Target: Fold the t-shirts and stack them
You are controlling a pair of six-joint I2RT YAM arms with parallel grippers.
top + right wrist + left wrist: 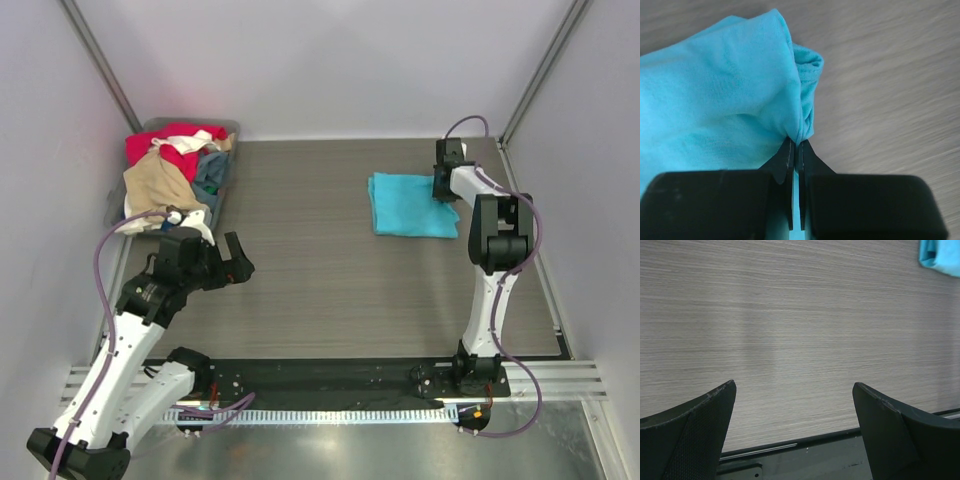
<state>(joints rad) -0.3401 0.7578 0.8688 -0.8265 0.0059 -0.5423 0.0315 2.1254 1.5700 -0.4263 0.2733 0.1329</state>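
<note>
Pinched flat between the black fingertips of the right gripper (796, 149) is a bunched fold at the edge of the bright turquoise cloth t-shirt (715, 95). Those jaws are closed tight on the fabric, with only a thin strip of cloth between them. From overhead, the turquoise shirt lies as a rough folded rectangle on the far right of the grey wood-grain tabletop (300, 270), with the gripper at its right-hand edge. It looks light, limp and thin, so I'd expect it to sag and slide open if lifted by one point. A grip through all layers at a folded corner should hold it best. Well apart, at the far left, the clear grey plastic bin (232, 127) holds a heap of others: a red t-shirt (170, 138), a tan t-shirt (155, 182), a dark blue-grey t-shirt (212, 172) and a cream-white t-shirt (198, 224). Just in front of the bin, the left gripper (236, 262) hovers over the tabletop, its jaws spread wide and holding nothing.
</note>
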